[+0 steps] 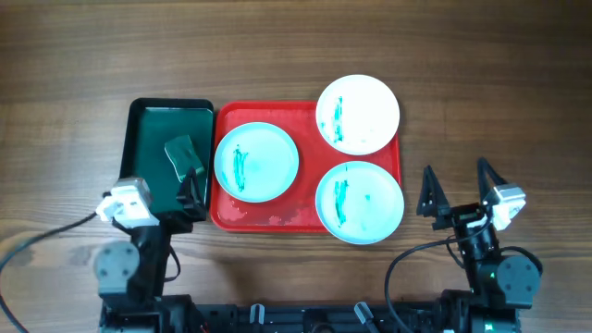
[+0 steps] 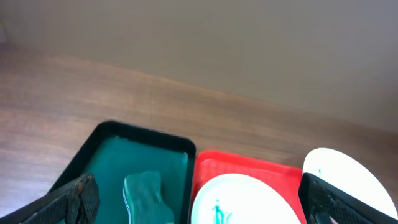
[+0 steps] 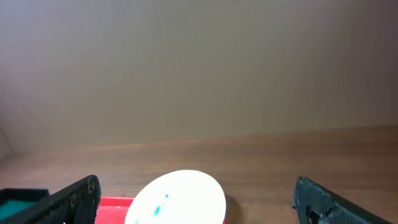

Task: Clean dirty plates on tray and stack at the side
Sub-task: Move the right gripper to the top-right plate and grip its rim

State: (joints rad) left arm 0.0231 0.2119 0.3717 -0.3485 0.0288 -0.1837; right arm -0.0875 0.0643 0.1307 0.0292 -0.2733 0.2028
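Observation:
Three white plates with teal smears sit on the red tray (image 1: 305, 220): one at its left (image 1: 256, 162), one over its back right corner (image 1: 358, 114), one over its front right corner (image 1: 359, 202). My left gripper (image 1: 166, 192) hangs open over the front of a dark green tray, left of the red tray. In the left wrist view this gripper (image 2: 199, 190) frames the left plate (image 2: 242, 199) and the red tray (image 2: 249, 167). My right gripper (image 1: 457, 188) stands open over bare table right of the tray. Its wrist view shows the gripper (image 3: 198, 186) open, with one plate (image 3: 180, 196) ahead.
The small dark green tray (image 1: 153, 125) lies against the red tray's left side and holds a green sponge (image 1: 185, 154), which the left wrist view also shows (image 2: 146, 196). Wooden table surrounds both trays. Cables run along the front edge.

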